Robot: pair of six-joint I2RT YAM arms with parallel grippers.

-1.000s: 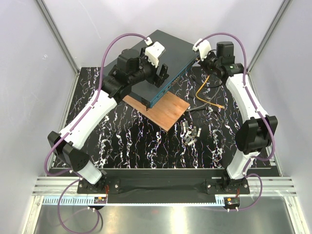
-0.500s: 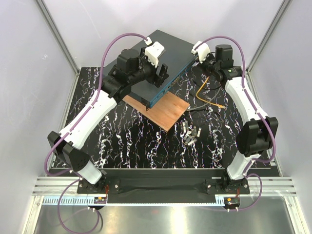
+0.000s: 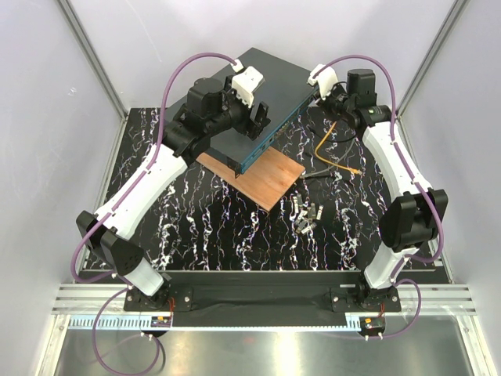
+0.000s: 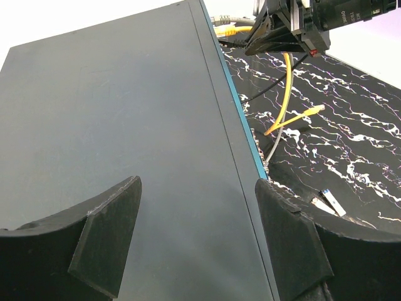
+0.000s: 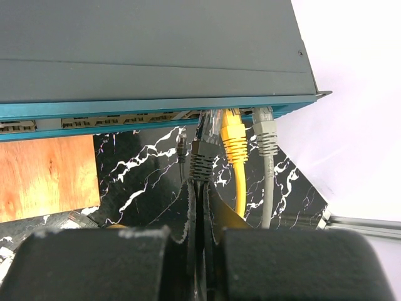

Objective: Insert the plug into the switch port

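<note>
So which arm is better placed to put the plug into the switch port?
Probably right: the right gripper is shut at the switch port row, the plug in its grip; the left gripper is open above the switch's top.

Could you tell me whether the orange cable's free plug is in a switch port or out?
Out: the plug lies on the table, apart from the switch.

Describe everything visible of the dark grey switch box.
The switch box is flat, wide, dark grey, seemingly metal, with a teal-blue front face bearing a row of small ports. It lies askew far on the table, its near end over a wooden board. A yellow cable and a grey cable are plugged in. The open left gripper is over its top.
</note>
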